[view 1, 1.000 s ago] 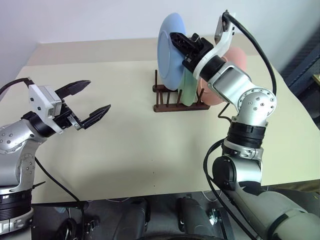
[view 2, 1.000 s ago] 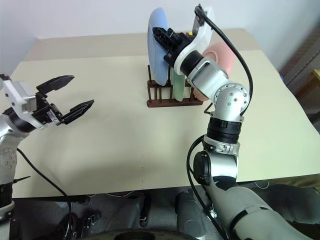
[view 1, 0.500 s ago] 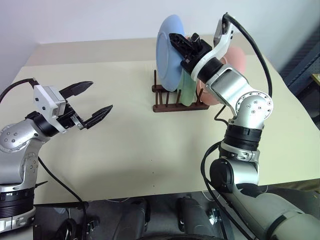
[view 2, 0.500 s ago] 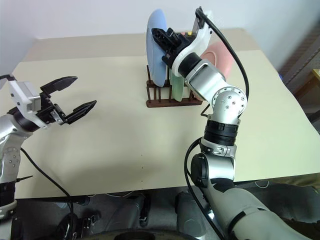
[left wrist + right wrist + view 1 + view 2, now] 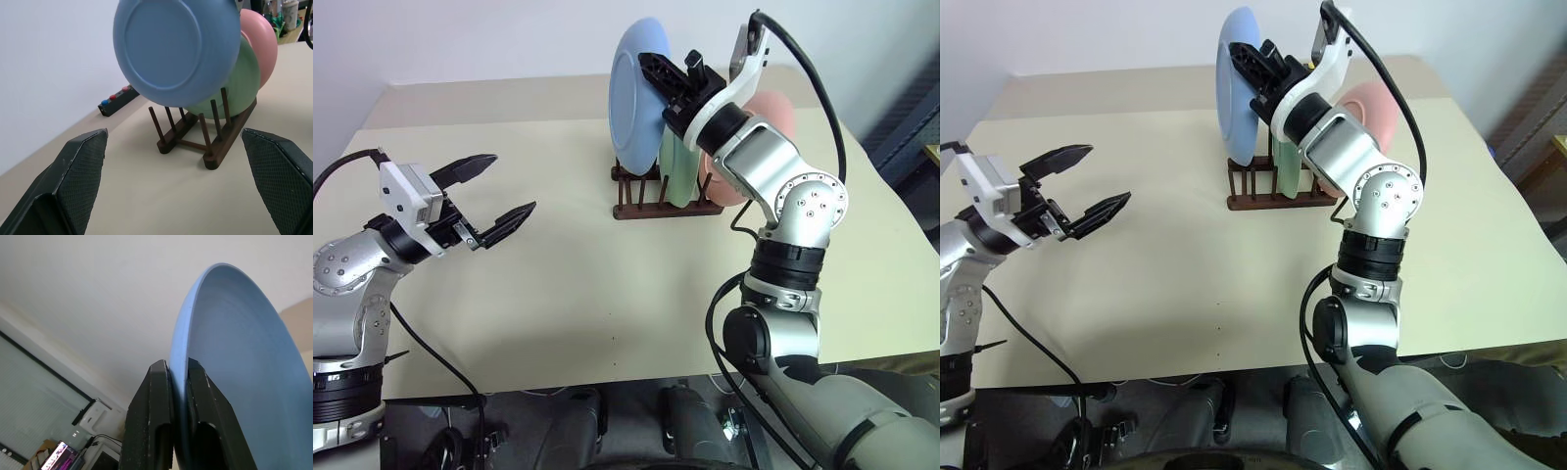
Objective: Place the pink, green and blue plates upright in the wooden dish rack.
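The blue plate [image 5: 638,98] is the one in play: it hangs on edge above the near-left end of the wooden rack [image 5: 664,199], tilted, its lower rim over the front pegs but, judging by the left wrist view, not yet seated between them. The right claw [image 5: 179,382] pinches the plate's rim, one black finger on each face of it. Behind the blue plate the green plate [image 5: 682,174] already stands upright in the rack, and behind that the pink plate [image 5: 762,127] stands in the rack's far end, so two of the three look done and this seems to be the last placement.

The rack sits on the beige table [image 5: 568,284], toward its back edge. A small black box with coloured buttons [image 5: 119,97] lies beyond the rack by the wall.

The left claw [image 5: 489,196] hovers well apart from the rack over the left side of the table, fingers spread wide and holding nothing.

The next move likely calls for squaring the blue plate upright, lining its lower rim up with a free gap between the front pegs, and lowering it until it rests on both rails before the pinch is let go. The risk I would watch for is the rim landing on a peg top or knocking the green plate just behind it.
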